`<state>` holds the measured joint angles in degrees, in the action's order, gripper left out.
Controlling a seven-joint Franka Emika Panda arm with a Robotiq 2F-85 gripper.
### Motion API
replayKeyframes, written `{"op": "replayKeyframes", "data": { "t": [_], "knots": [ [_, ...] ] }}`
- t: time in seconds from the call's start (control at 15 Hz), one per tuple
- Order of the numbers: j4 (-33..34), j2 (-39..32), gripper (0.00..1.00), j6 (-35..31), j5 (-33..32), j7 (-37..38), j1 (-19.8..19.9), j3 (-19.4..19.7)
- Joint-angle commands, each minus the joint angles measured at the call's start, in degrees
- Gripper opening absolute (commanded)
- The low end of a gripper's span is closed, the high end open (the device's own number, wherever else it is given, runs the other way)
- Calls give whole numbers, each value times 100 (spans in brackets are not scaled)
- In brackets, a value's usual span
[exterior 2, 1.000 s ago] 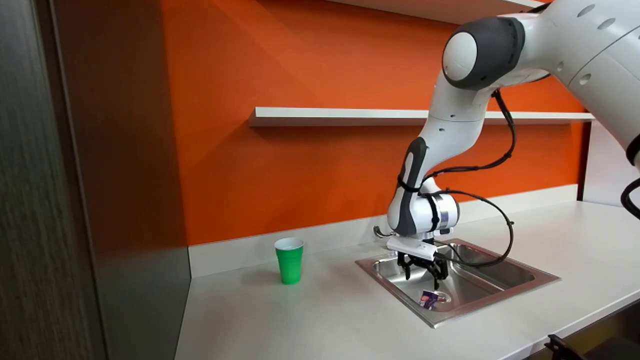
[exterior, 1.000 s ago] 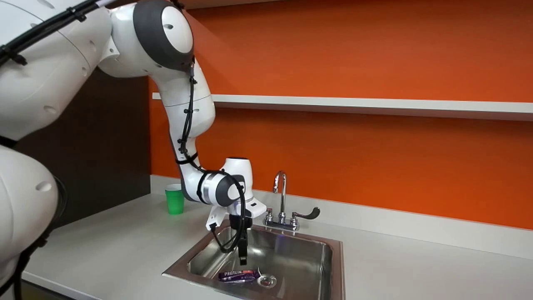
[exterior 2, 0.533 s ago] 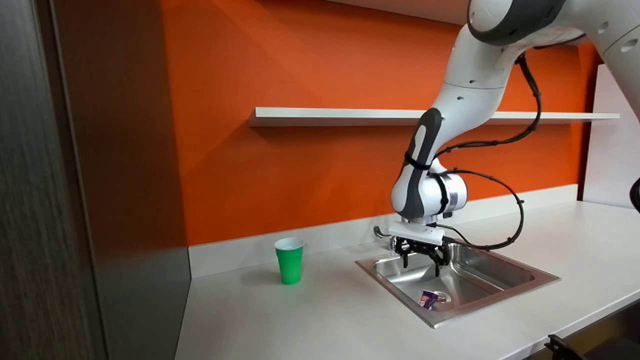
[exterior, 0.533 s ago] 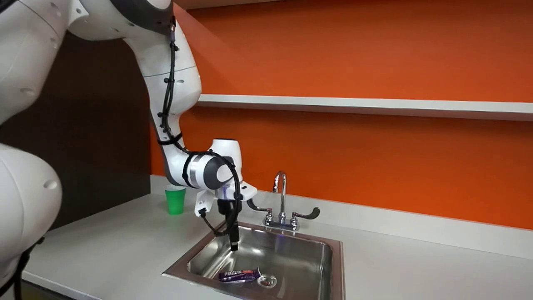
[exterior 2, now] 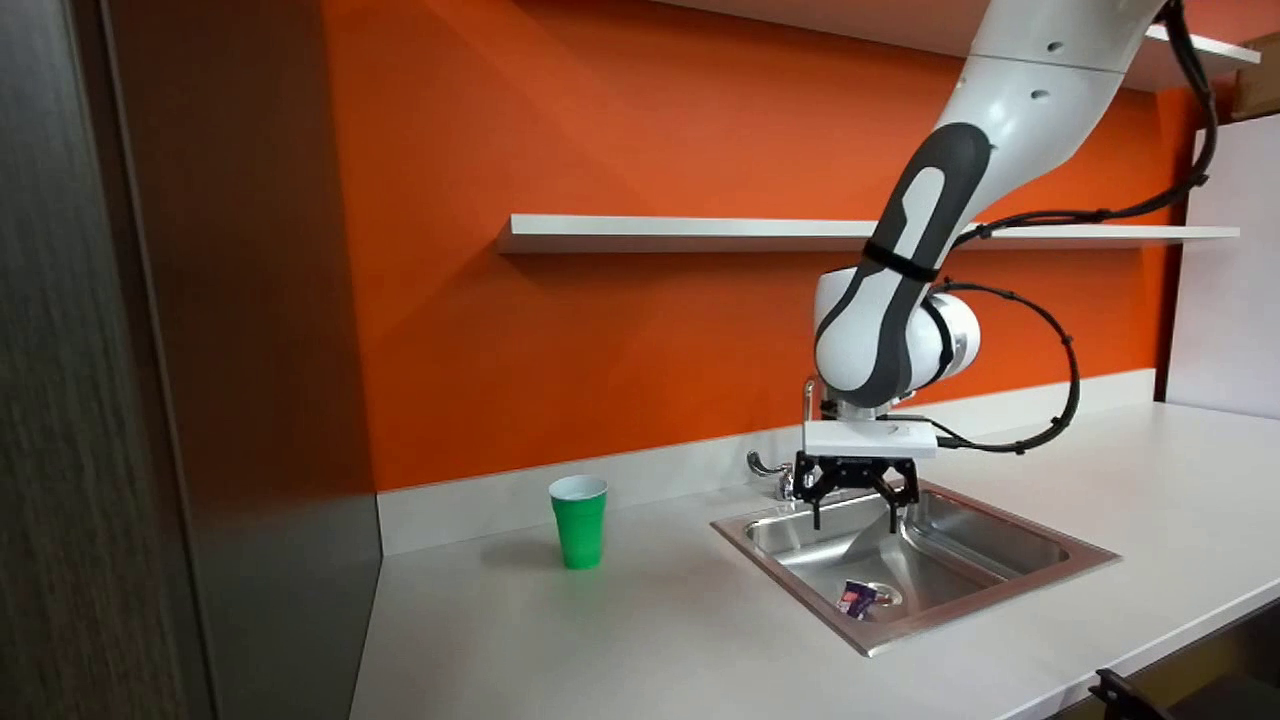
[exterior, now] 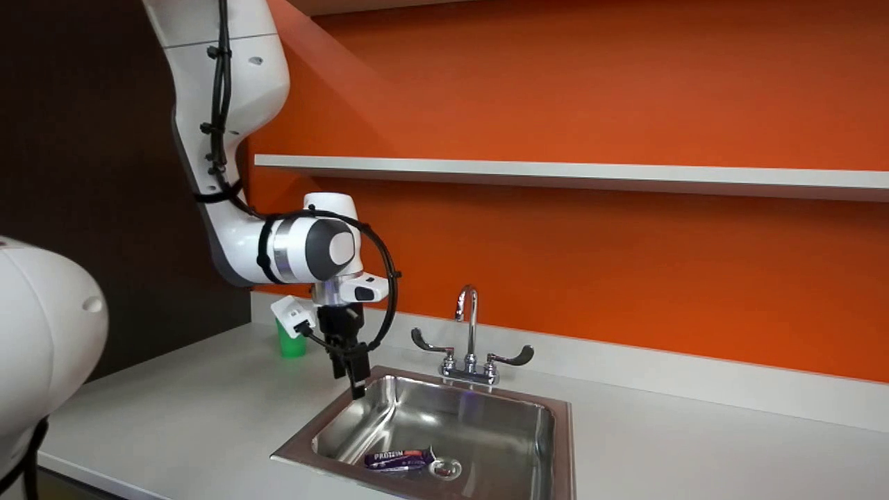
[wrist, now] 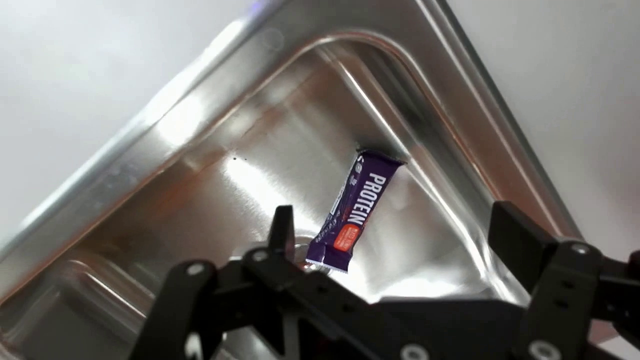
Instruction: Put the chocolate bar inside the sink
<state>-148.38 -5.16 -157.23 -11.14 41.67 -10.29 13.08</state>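
The pale tabletop (exterior 2: pixel 610 650) in front of me has one steel sink (exterior: pixel 489 420) set into it. Higher up, near it, hangs one end effector (exterior 2: pixel 855 527), its two fingers (wrist: pixel 520 240) spread well apart. One chrome faucet (exterior: pixel 471 340) with two handles (exterior: pixel 517 357) stands behind the sink. One green cup (exterior 2: pixel 580 530) stands upright, well apart; I can't see to its bottom. Inside the sink lies one chocolate bar (wrist: pixel 357 210), purple-wrapped, one end at the single round drain (exterior: pixel 445 469).

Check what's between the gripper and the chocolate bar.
Only open air: in both exterior views, the gripper hangs clear of the chocolate bar in the sink.
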Motion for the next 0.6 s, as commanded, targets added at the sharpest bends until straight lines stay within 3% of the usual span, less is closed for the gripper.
{"op": "replayKeyframes", "data": {
  "t": [0.0, 0.33, 0.4, 0.53],
  "knots": [
    [-677, 1138, 100, 695, -473, -175, 227, -540],
    [-1326, 2217, 100, 1399, 90, -560, 280, -1348],
    [-972, 1585, 100, 1083, -1, -348, 447, -1416],
    [-1153, 1908, 100, 1247, 131, -409, 433, -1579]
  ]
}}
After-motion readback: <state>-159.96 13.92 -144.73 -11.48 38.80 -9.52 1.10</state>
